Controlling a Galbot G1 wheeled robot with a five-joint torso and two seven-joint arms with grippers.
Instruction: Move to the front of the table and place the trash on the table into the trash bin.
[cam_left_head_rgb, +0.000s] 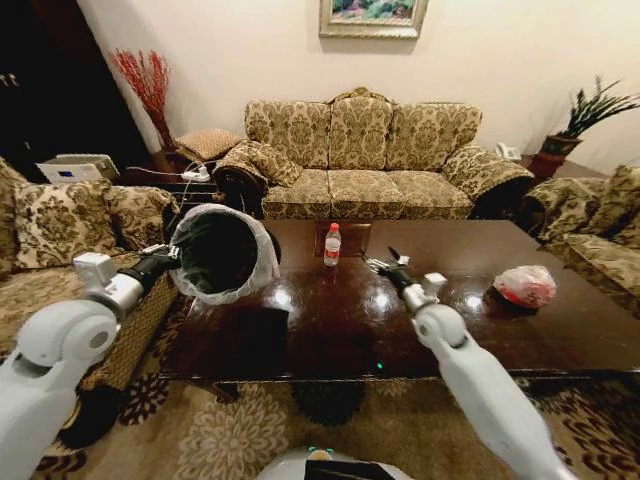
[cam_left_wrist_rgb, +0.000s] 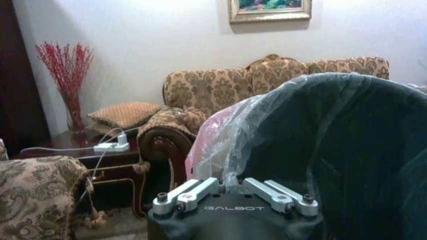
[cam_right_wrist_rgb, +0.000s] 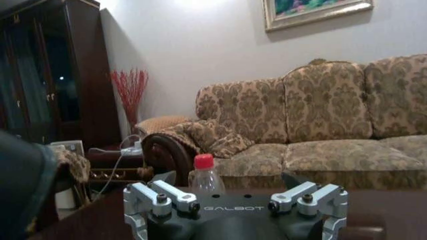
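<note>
The table (cam_left_head_rgb: 330, 325) lies across the head view, dark and glossy. On it stands a small clear bottle (cam_left_head_rgb: 332, 245) with a red cap and label. A pink-white knotted bag (cam_left_head_rgb: 525, 286) lies near the table's right end. My left gripper (cam_left_head_rgb: 165, 256) holds the trash bin (cam_left_head_rgb: 222, 252) up at the table's left end, tilted with its dark mouth facing inward. In the left wrist view, my left gripper (cam_left_wrist_rgb: 230, 186) is shut on the bin's (cam_left_wrist_rgb: 333, 150) bag-lined rim. My right gripper (cam_left_head_rgb: 385, 261) hovers open over the table, just right of the bottle. In the right wrist view, the bottle (cam_right_wrist_rgb: 203, 175) stands ahead of my right gripper (cam_right_wrist_rgb: 230, 192).
A patterned three-seat sofa (cam_left_head_rgb: 365, 160) stands behind the table. An armchair (cam_left_head_rgb: 70, 225) stands at the left and another sofa (cam_left_head_rgb: 600, 235) at the right. A side table with a power strip (cam_left_head_rgb: 195, 174) sits at the back left. Patterned carpet (cam_left_head_rgb: 250, 430) lies before the table.
</note>
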